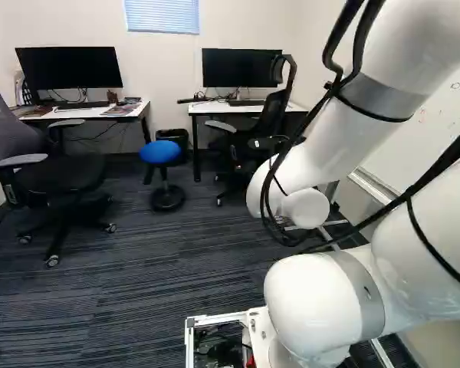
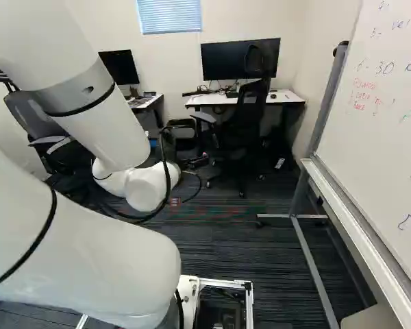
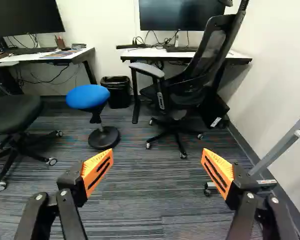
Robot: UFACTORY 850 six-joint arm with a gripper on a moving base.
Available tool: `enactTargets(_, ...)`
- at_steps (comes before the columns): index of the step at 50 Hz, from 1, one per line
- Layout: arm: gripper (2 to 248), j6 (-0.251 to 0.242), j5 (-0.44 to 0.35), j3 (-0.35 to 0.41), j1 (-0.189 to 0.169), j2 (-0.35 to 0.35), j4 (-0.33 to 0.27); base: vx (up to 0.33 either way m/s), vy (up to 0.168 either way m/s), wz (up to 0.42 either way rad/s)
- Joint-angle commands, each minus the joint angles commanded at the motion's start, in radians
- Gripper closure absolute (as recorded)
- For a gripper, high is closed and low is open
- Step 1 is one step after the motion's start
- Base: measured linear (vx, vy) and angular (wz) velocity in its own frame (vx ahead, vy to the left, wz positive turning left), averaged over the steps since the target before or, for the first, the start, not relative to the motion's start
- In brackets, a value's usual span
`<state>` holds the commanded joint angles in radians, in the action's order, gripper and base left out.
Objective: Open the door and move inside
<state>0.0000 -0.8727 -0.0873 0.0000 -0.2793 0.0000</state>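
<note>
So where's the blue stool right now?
In the wrist view, the blue stool stands ahead of the open jaws, between the black bin and the office chair with the low, armless-looking seat.

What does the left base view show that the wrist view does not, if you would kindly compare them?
Only the left base view shows the arm's white links, the window blind and the writing on the whiteboard.
Only the wrist view shows the end effector, standing open, with its orange pads.
Both show the blue stool, the black bin, two monitors and two office chairs.
</note>
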Motion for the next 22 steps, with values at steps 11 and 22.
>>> enactTargets(11,3,0.000,0.000,0.000,0.000,0.000,0.000,-0.009,0.000,0.001)
enactTargets(22,3,0.000,0.000,0.000,0.000,0.000,0.000,0.000,0.000,0.000)
